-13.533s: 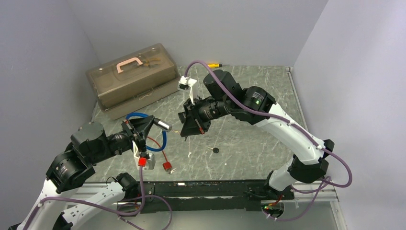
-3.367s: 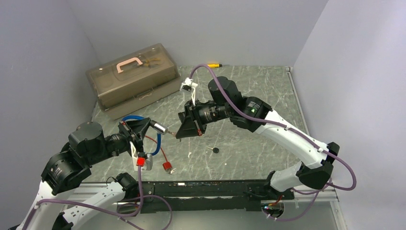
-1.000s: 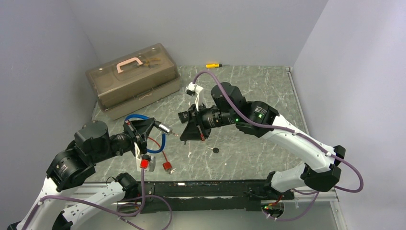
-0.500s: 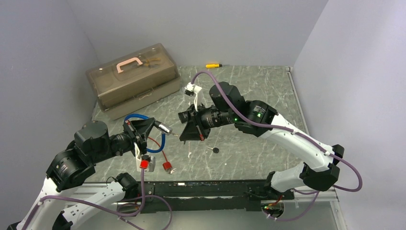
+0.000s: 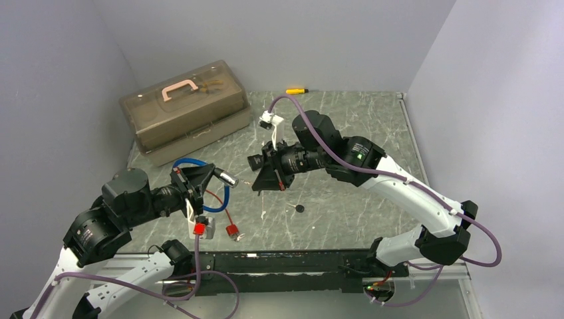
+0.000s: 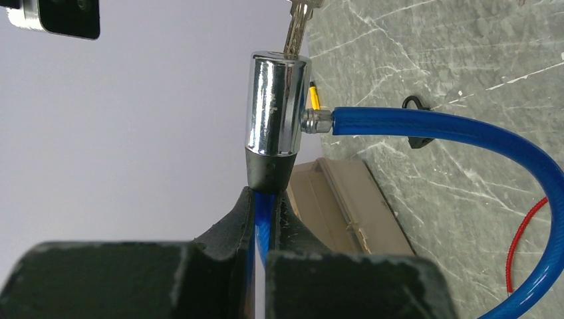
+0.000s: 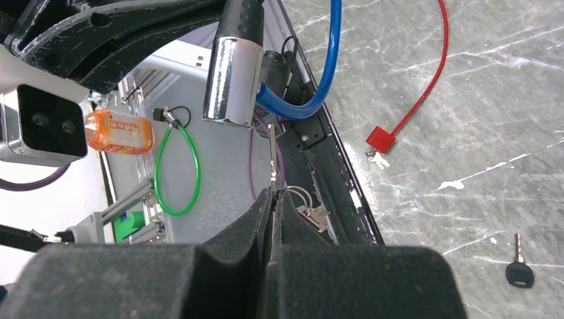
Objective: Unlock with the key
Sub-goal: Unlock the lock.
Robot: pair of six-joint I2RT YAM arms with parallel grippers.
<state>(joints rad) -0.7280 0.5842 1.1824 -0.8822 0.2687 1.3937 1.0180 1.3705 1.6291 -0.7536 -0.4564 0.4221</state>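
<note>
Left hand (image 6: pixel 266 198) clamps the blue cable lock (image 6: pixel 277 103) below its barrel; right hand (image 7: pixel 273 199) pinches the key (image 7: pixel 272 156), tip near the barrel.

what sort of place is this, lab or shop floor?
Probably a lab test cell: plain grey walls box in a stone-patterned table, with staged props like a plastic toolbox, blue cable lock and loose key.

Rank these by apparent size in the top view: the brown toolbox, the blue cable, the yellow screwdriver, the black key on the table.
1. brown toolbox
2. blue cable
3. yellow screwdriver and black key: both tiny and similar, the screwdriver lies farther, so unranked.
</note>
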